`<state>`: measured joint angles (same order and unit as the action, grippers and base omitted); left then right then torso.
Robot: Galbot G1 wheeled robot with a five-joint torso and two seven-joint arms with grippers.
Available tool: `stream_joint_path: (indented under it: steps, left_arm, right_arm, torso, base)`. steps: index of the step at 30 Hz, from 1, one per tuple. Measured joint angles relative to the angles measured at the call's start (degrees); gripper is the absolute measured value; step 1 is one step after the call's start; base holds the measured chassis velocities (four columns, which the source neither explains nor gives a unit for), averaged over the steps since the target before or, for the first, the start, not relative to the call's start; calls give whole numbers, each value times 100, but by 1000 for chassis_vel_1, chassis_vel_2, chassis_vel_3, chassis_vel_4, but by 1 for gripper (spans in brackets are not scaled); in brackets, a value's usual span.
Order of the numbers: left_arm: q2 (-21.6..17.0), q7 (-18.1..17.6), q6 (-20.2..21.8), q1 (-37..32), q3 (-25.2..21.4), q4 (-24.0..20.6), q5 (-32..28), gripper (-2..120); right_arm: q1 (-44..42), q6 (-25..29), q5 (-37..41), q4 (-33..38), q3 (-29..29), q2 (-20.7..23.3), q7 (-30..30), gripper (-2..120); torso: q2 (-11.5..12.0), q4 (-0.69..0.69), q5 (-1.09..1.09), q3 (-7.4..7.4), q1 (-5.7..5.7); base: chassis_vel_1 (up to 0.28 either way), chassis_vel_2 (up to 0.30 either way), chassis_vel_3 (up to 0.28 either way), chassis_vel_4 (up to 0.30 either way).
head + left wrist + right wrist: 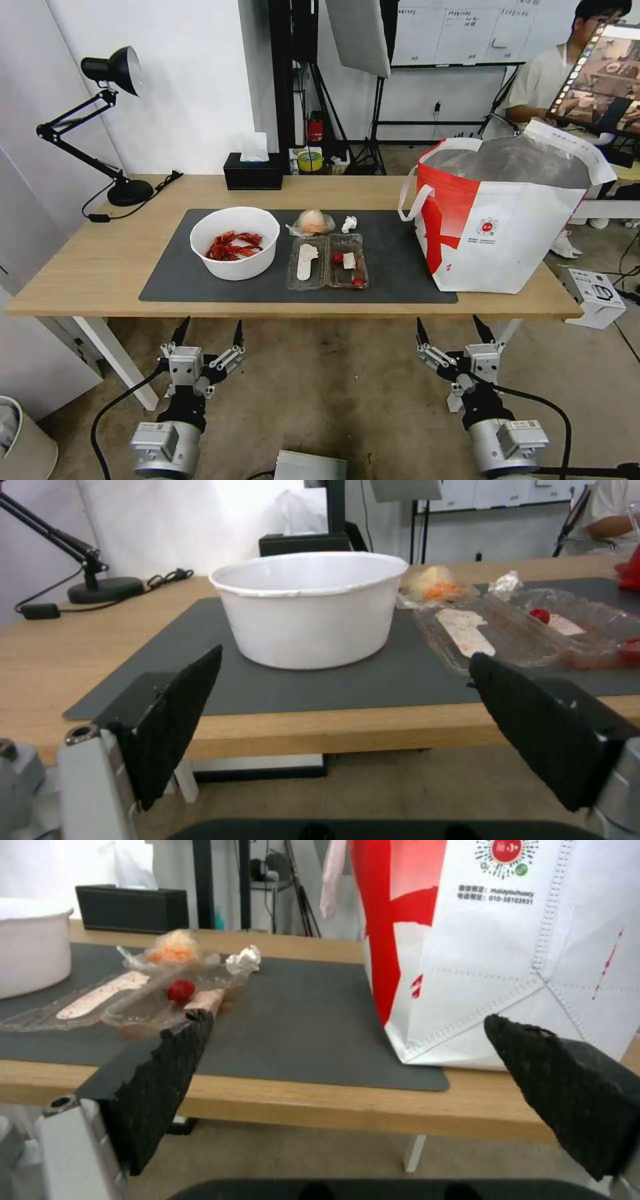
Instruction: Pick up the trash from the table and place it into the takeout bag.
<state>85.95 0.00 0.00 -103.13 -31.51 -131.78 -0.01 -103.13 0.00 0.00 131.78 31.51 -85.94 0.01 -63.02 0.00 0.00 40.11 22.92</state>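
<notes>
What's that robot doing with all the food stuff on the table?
Nothing is being handled yet. The left gripper and right gripper both hang open, in front of the table's front edge. On the dark mat sit the white bowl of red shells, the clear hinged tray, the wrapped beige lump and the paper wad. The takeout bag stands open on the robot's right.

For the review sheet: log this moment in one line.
left gripper open, in front of table edge | right gripper open | trash on mat | takeout bag upright
</notes>
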Motion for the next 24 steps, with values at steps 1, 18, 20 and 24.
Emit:
stream_joint_path:
  steps: [1, 18, 20, 24]
  left_arm:
    - [0, 0, 0, 0, 0, 0, 0, 100]
    - [0, 0, 0, 0, 0, 0, 0, 100]
    - [0, 0, 0, 0, 0, 0, 0, 100]
    - [0, 0, 0, 0, 0, 0, 0, 100]
  right_arm:
    - [0, 0, 0, 0, 0, 0, 0, 100]
    - [0, 0, 0, 0, 0, 0, 0, 100]
    - [0, 0, 0, 0, 0, 0, 0, 100]
    - [0, 0, 0, 0, 0, 0, 0, 100]
  torso:
    - [0, 0, 0, 0, 0]
    - [0, 0, 0, 0, 0]
    - [0, 0, 0, 0, 0]
    - [0, 0, 0, 0, 0]
  base:
    - [0, 0, 0, 0]
    - [0, 0, 0, 0]
    - [0, 0, 0, 0]
    - [0, 0, 0, 0]
